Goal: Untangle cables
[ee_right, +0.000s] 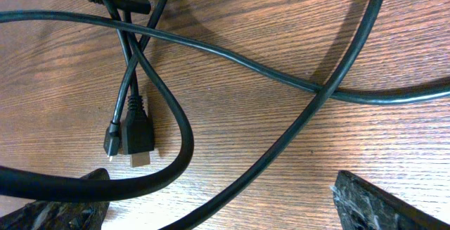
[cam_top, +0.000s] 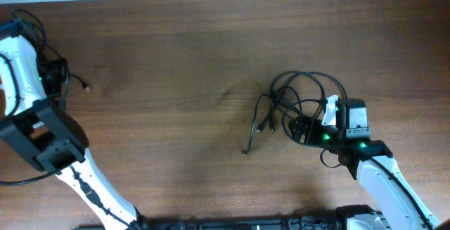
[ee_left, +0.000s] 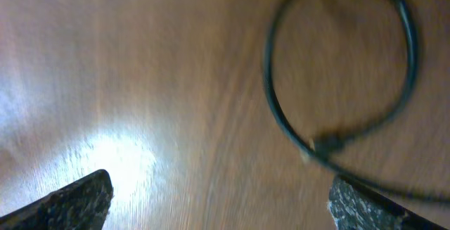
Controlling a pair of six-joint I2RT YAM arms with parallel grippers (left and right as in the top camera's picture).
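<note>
A tangle of black cables (cam_top: 304, 98) lies right of the table's middle, with one strand (cam_top: 253, 128) trailing down and left from it. My right gripper (cam_top: 301, 126) hovers open over the tangle's near edge. In the right wrist view, crossing cables (ee_right: 232, 54) and two small plugs (ee_right: 137, 137) lie on the wood, and one cord runs between the spread fingers (ee_right: 383, 205) untouched. A separate thin cable (cam_top: 79, 82) lies at the far left by my left gripper (cam_top: 55, 72). The left wrist view shows its loop (ee_left: 281, 117), blurred, beyond the open left gripper (ee_left: 221, 205).
The brown wooden table (cam_top: 176, 61) fills the views. Thicker black wires (cam_top: 28, 19) hang at the left arm's gripper end in the upper left corner. A dark rail (cam_top: 232, 224) runs along the table's near edge between the two arm bases.
</note>
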